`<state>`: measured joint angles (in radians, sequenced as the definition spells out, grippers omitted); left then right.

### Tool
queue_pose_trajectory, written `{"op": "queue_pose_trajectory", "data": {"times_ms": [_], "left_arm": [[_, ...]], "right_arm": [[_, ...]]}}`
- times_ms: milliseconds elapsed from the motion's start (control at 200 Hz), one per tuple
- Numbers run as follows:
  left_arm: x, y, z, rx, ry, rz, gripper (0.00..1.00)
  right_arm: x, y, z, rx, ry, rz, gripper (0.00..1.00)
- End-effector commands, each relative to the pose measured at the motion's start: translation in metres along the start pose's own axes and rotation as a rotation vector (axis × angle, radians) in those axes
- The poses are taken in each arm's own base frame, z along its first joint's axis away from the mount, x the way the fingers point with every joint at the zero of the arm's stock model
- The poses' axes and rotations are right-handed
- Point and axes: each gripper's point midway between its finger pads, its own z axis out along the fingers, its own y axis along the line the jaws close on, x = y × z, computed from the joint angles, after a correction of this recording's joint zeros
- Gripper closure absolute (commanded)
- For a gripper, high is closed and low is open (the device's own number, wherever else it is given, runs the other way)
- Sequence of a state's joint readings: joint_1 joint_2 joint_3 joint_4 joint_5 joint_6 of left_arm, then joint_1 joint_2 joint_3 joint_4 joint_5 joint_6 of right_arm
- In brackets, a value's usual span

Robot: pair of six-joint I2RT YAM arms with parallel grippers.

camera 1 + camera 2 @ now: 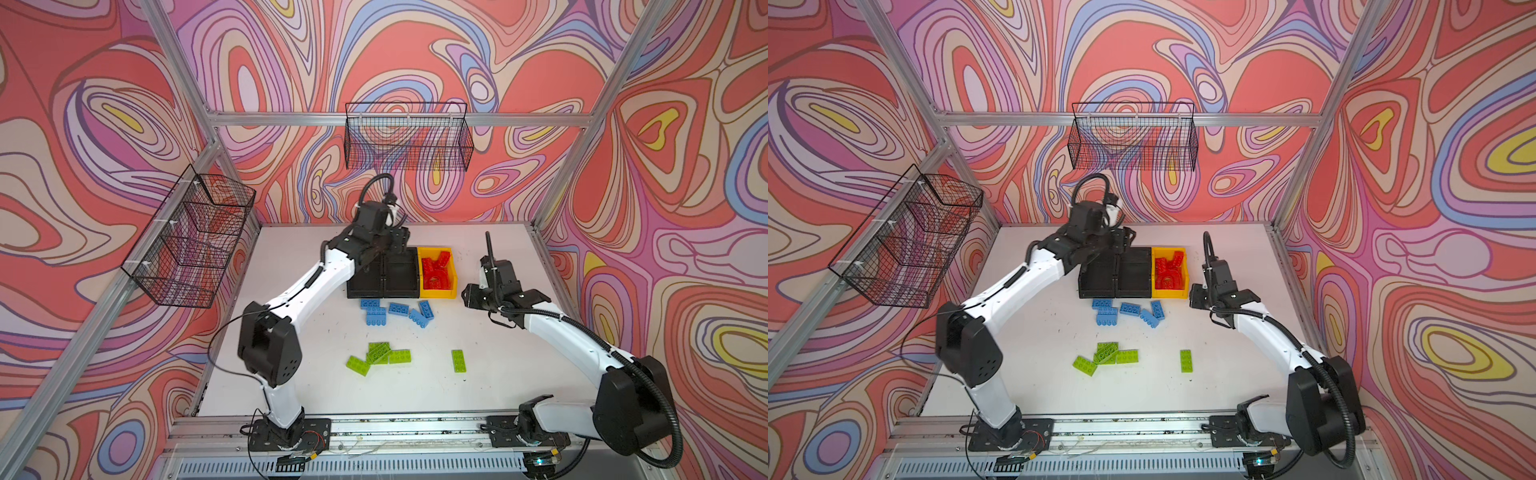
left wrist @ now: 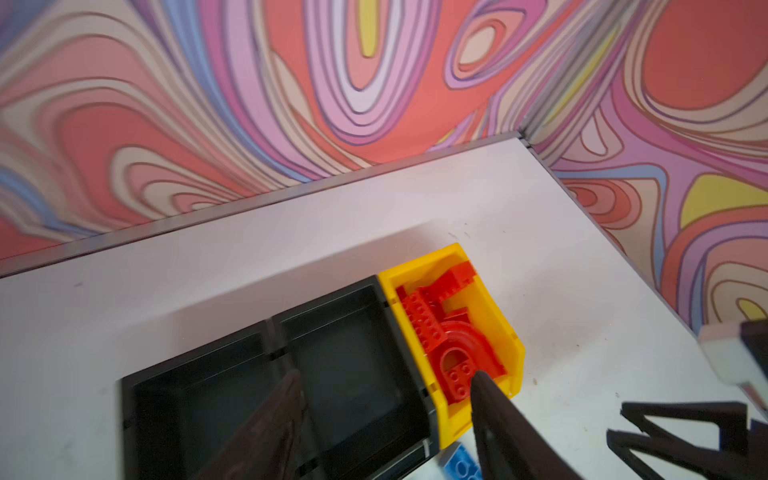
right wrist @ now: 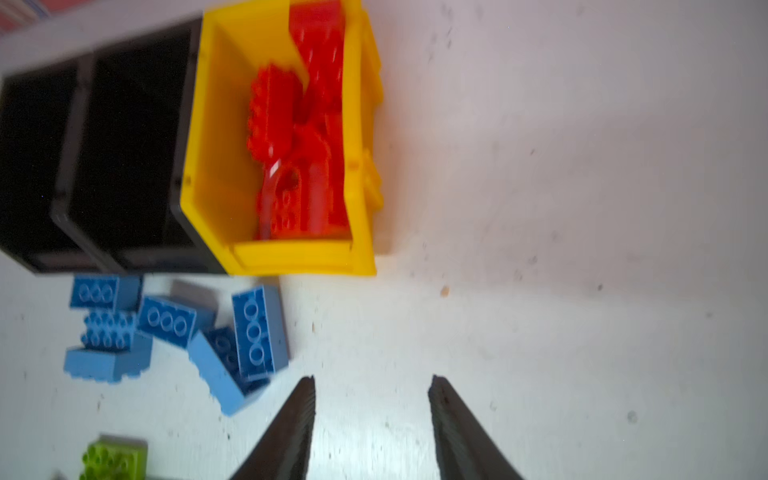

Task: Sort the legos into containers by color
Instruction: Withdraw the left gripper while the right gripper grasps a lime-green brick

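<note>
Fingers first: the left gripper [image 2: 386, 378] has its fingers [image 2: 496, 432] spread apart with nothing between them. The gap frames the inside of a black bin. The right gripper [image 3: 372, 380] also has its fingers [image 3: 297, 432] spread and holds nothing, with only bare white table [image 3: 582, 208] below.

Left arm, both top views: it rises from its base at the lower left and folds at a black elbow left of centre. The white forearm runs up and right to mid-frame. The wrist bends down, so the gripper [image 1: 400, 243] sits over the far edge of the two black bins.

Right arm: from its base at the lower right, the big black elbow bulges toward the lower right corner. The forearm slants up and left, and the wrist sits just right of the yellow bin [image 1: 437, 293], pointing left. The fingertips are hard to make out in these views.

The bins stand in a touching row just below centre: left black bin [image 1: 365, 289], middle black bin [image 1: 402, 272], yellow at the right end.

- Red bricks [image 1: 432, 266] are heaped in the yellow bin, with the red arch [image 1: 437, 282] among them.
- Blue bricks [image 1: 398, 309]: five lie loose on the table just below the black bins, some tipped on their sides.
- Green bricks [image 1: 379, 354]: four are clustered at lower centre, one lying across another.
- A lone green brick [image 1: 458, 360] lies well apart to the right of that cluster.
</note>
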<state>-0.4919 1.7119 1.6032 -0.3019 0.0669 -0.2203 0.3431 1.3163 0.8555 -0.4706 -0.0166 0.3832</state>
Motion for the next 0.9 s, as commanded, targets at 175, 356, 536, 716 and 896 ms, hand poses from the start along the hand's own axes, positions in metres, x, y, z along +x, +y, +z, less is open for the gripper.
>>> {"op": "queue_pose_trajectory", "data": {"times_ms": [175, 356, 536, 716, 896], "left_arm": [[0.057, 0.081, -0.049, -0.167, 0.086, 0.006, 0.23], [0.084, 0.109, -0.051, -0.196, 0.069, -0.076, 0.22], [0.087, 0.107, -0.048, -0.178, 0.072, -0.068, 0.22], [0.085, 0.105, -0.05, -0.153, 0.059, -0.086, 0.24], [0.085, 0.109, -0.052, -0.163, 0.055, -0.086, 0.24]], "right_arm": [[0.094, 0.018, -0.013, 0.009, 0.221, -0.004, 0.42], [0.125, 0.028, -0.022, 0.017, 0.288, -0.014, 0.41], [0.152, 0.023, -0.025, 0.105, 0.365, -0.054, 0.41], [0.165, 0.017, -0.015, 0.122, 0.374, -0.01, 0.43], [0.169, 0.015, -0.006, 0.139, 0.37, -0.018, 0.47]]}}
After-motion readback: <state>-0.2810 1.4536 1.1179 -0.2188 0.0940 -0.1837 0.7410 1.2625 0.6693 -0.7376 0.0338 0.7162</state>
